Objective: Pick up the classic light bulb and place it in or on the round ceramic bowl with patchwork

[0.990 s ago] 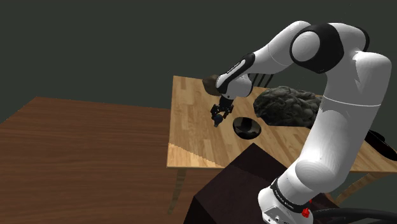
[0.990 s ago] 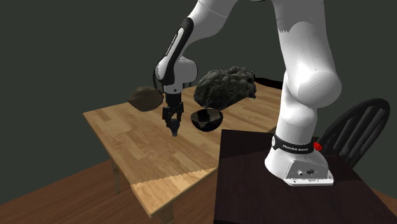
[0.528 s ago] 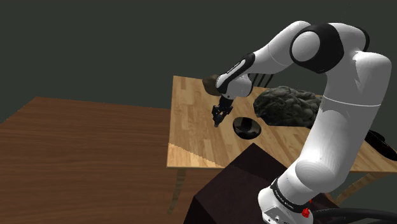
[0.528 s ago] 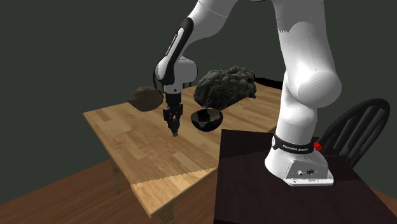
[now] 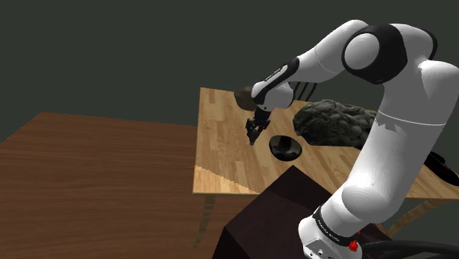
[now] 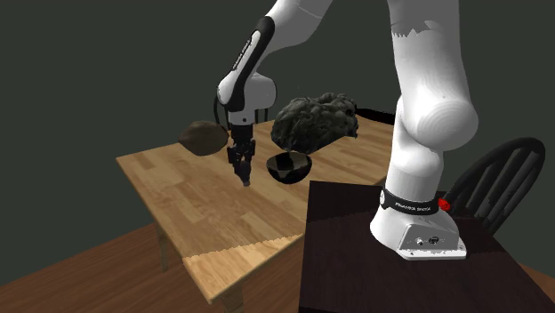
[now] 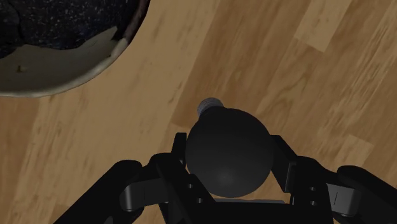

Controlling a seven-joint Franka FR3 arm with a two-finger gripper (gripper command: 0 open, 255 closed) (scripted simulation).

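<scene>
- My all-black gripper (image 7: 229, 167) is clamped on the dark, round light bulb (image 7: 224, 147), its grey screw base pointing away.
- Bulb's just beside the dark speckled, cream-patched round bowl (image 7: 60, 60), over the light wooden table (image 7: 312, 76).

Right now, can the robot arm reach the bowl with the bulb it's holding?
Probably yes. The end effector, shut on the bulb, hangs close beside the bowl. Only bare table lies between them, so the way looks free.
</scene>
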